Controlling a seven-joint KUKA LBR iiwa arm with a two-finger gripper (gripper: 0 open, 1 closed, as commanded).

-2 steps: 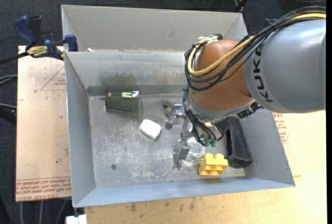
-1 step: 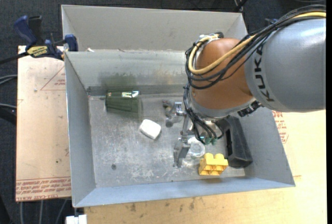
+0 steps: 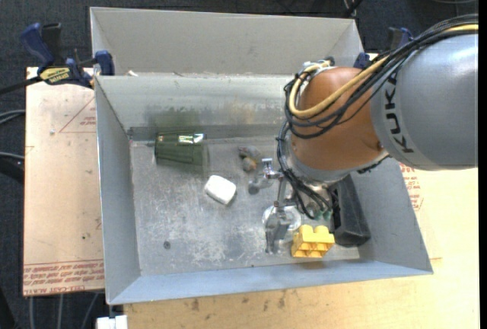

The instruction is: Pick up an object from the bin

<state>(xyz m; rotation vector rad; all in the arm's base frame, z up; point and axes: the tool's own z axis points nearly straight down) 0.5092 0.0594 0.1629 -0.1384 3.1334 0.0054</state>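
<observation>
My gripper point(image 3: 270, 202) hangs low over the bin floor at the front right, below the arm's orange cover. Its two metal fingers stand apart, so it is open, and only bare floor lies between them. A yellow toy brick point(image 3: 313, 241) lies just right of the nearer finger, close to the front wall. Beside the brick, along the right wall, is a black oblong thing point(image 3: 351, 215), partly hidden by the arm. A small brown-grey thing point(image 3: 247, 158) lies just beyond the farther finger. To the gripper's left lies a white rounded block point(image 3: 220, 190).
A dark green cylinder point(image 3: 181, 150) lies on its side at the back left, against the rear wall. The arm and its orange cover hide the right rear part of the bin.
</observation>
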